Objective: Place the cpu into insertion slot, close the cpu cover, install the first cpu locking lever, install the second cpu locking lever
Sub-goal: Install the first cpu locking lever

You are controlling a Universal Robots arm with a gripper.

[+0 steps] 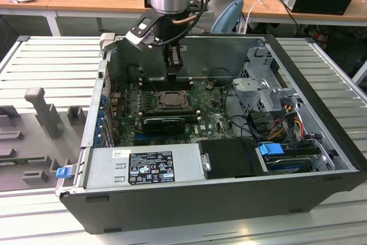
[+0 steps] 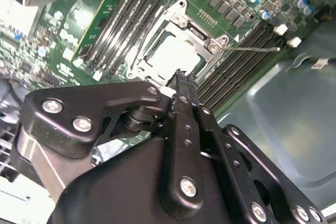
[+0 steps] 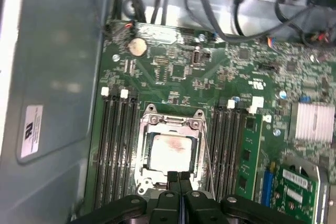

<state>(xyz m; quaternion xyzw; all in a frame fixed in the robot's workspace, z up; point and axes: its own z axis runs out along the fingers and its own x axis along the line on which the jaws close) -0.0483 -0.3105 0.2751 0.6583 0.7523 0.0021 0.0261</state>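
Note:
The cpu [image 3: 170, 148] lies pale and square in the insertion slot [image 1: 170, 100] on the green board; its face [image 2: 176, 56] also shows in the second wrist view. The silvery cpu cover [image 3: 171, 123] lies flat around it as a frame [image 2: 199, 31]. A thin wire locking lever [image 2: 252, 49] sticks out from the socket's side over the memory slots, and a lever [image 3: 208, 153] runs along the socket's edge in the first wrist view. My gripper [image 1: 174, 74] hangs just above the socket's far edge, with its fingertips [image 3: 178, 176] pressed together and nothing visible between them.
Long black memory slots [image 3: 116, 145] flank the socket on both sides. A black graphics card [image 1: 163, 123] lies in front of it, then the grey power supply [image 1: 143, 167]. The drive cage [image 1: 269, 93] and cables fill the exterior view's right. The case wall [image 3: 52, 77] stands close by.

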